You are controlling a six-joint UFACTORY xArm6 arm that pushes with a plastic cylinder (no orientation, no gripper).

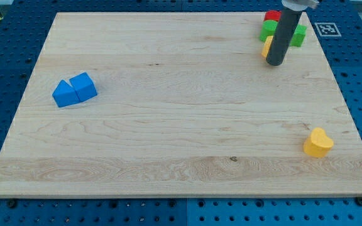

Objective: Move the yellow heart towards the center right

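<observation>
The yellow heart [318, 142] lies on the wooden board [181, 125] near the view's bottom right corner. My tip [274, 63] is at the view's top right, far above the heart. It stands right in front of a small cluster: a red block [272, 16], a green block [269, 29], another green piece [300, 35] and a yellow block [267, 46], which the rod partly hides. The tip seems to touch the yellow block's right side.
Two blue blocks [74, 90] sit side by side, touching, at the view's left. A white fiducial tag [327, 29] lies off the board at the top right. Blue perforated table surrounds the board.
</observation>
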